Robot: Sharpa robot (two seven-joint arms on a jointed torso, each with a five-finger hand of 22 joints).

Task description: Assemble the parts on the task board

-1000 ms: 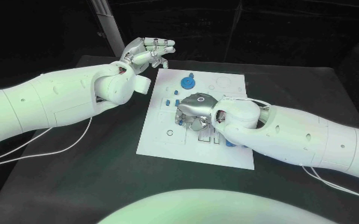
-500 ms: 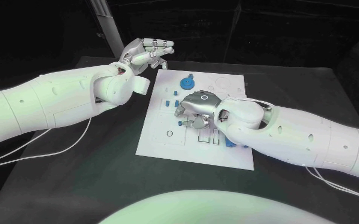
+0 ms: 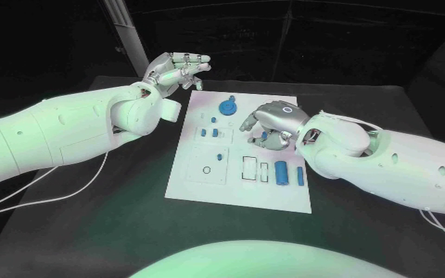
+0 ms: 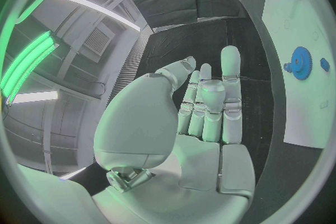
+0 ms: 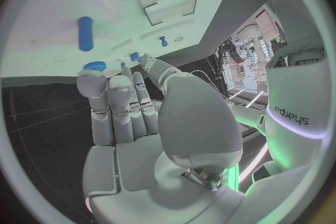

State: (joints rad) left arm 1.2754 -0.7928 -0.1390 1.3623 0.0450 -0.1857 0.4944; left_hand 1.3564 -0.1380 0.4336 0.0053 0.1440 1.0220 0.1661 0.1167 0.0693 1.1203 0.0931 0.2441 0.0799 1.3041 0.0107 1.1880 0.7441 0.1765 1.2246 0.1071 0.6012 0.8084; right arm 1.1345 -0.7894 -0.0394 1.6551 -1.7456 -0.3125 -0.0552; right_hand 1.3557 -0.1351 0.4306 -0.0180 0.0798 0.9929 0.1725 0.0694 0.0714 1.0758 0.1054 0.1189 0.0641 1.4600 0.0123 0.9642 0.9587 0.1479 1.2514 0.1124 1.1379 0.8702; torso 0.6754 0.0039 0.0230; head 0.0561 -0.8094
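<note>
Task board (image 3: 195, 181) mid-table, left hand (image 3: 176, 69) beyond its far-left corner, right hand (image 3: 270, 123) over it

I can read only one text: the word "sharpa", in dark small letters on the robot's white body, in the right wrist view (it stands upside down, just above a thin violet ring). On the task board (image 3: 190, 181) and on both arms I find no label, number or sign that I can read.
</note>
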